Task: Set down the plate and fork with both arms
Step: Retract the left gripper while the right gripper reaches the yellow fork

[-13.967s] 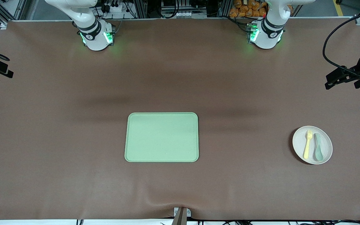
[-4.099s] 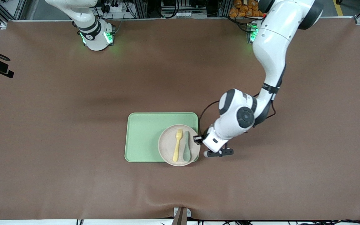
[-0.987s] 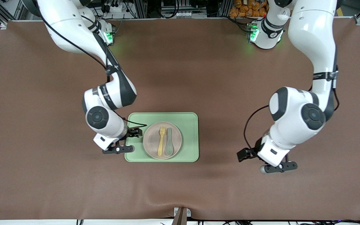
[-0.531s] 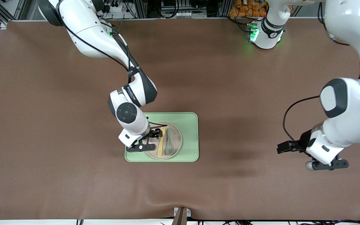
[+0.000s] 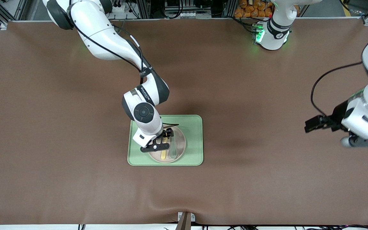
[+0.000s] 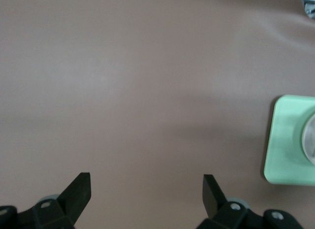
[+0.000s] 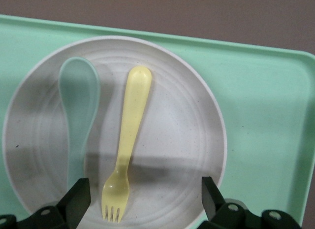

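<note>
Yellow fork (image 7: 126, 145) and grey-green spoon (image 7: 78, 115) lie on the plate (image 7: 172, 155) in the green tray (image 5: 192, 140); right gripper (image 7: 142, 202) hovers above, jaws apart. Left gripper (image 6: 146, 194), jaws apart, draws back over bare table (image 5: 267, 179).

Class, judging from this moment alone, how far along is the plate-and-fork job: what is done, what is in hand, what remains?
Done: the round cream plastic plate lies on the rectangular light-green tray. In hand: the right end effector, open, hovers over the small yellow plastic fork, which lies on the plate beside the grey-green spoon. Left: grasping and placing the fork. The left end effector, open and empty, draws back over bare table.
</note>
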Controlling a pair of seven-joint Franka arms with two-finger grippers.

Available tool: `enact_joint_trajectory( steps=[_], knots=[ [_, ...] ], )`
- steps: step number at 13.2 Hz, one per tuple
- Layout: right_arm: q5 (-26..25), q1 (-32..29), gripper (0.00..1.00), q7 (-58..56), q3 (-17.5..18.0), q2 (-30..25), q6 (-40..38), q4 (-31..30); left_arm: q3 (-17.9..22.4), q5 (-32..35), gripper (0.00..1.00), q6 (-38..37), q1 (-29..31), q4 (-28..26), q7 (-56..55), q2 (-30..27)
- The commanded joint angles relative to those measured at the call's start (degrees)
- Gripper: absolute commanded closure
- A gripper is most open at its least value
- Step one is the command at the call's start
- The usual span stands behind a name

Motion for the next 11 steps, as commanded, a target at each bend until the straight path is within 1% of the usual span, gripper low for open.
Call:
enact_joint_trajectory(
  steps=[1, 2, 4, 5, 6, 8, 9, 11],
  knots=[
    [-0.55, 0.44, 0.0, 5.34, -0.47, 1.9, -0.49, 2.02, 0.82, 0.68, 0.0, -7.27, -1.23, -3.49, -3.67, -8.98],
    [-0.46, 0.36, 0.0, 6.41, -0.47, 2.08, -0.4, 2.02, 0.82, 0.68, 0.0, -9.38, -2.1, -5.07, -4.38, -12.32],
    [-0.28, 0.09, 0.16, 6.94, -0.38, 2.08, -0.4, 2.02, 0.82, 0.68, 0.0, -10.1, -2.72, -8.41, -4.65, -17.08],
    [-0.02, 0.0, 0.2, 7.55, -0.38, 2.17, -0.4, 2.02, 0.82, 0.68, 0.0, -10.37, -2.72, -11.73, -4.56, -19.88],
    [0.07, 0.09, 0.21, 8.78, -0.38, 2.26, -0.4, 2.02, 0.82, 0.68, 0.0, -10.02, -2.72, -14.63, -4.3, -21.83],
    [0.07, 0.35, 0.21, 10.28, -0.38, 2.7, -0.05, 2.11, 2.13, 0.68, 0.0, -8.62, -2.72, -15.19, -3.6, -22.11],
    [0.16, 0.27, 0.21, 10.37, -0.38, 2.7, 0.56, 2.11, 3.27, 0.77, 0.0, -6.26, -2.72, -14.93, -2.46, -21.76],
    [1.64, 0.35, 0.21, 10.81, -0.38, 2.78, 0.65, 2.11, 4.07, 1.38, 0.0, -5.1, -2.64, -14.93, 0.09, -21.32]
  ],
)
